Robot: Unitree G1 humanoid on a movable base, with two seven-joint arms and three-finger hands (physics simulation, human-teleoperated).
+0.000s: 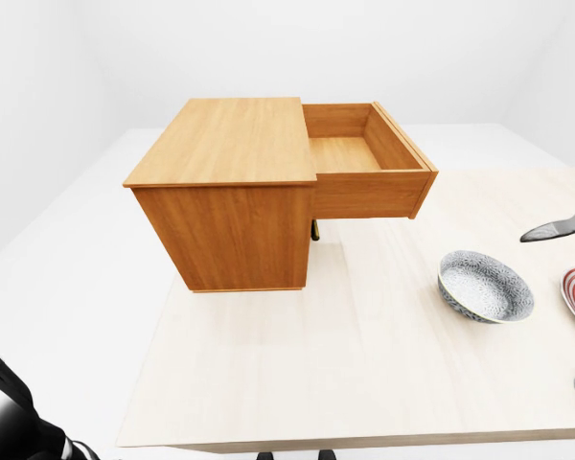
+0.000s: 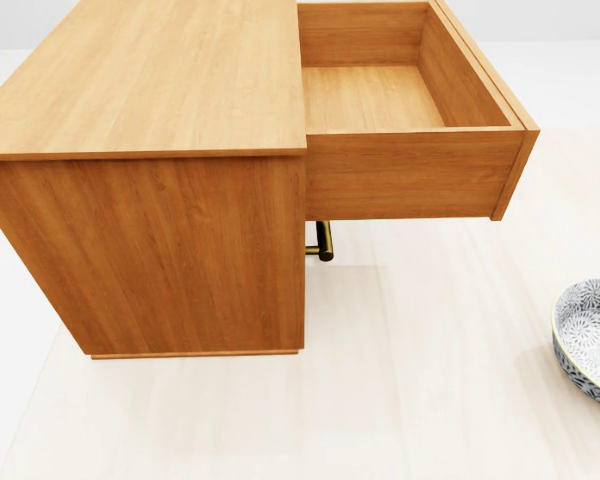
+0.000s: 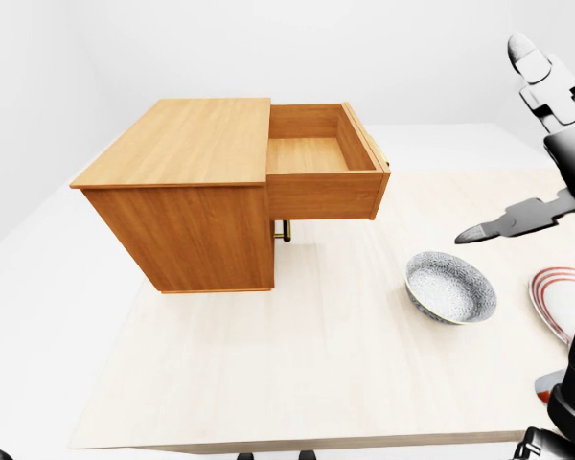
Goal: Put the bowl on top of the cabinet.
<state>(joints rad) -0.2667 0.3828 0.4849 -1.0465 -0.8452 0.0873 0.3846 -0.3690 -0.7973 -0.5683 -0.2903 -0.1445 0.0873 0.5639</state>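
Where it rests, bowl [image 1: 486, 286] — speckled grey.

Bowl [image 2: 592, 338] cropped right, head view; handle [image 2: 323, 241] apparently mostly hidden.

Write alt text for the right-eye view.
A patterned bowl sits on a pale table, to the right of a wooden cabinet whose drawer is pulled open. The robot's right hand hangs at upper right with fingers spread; a red-rimmed plate shows at the right edge.
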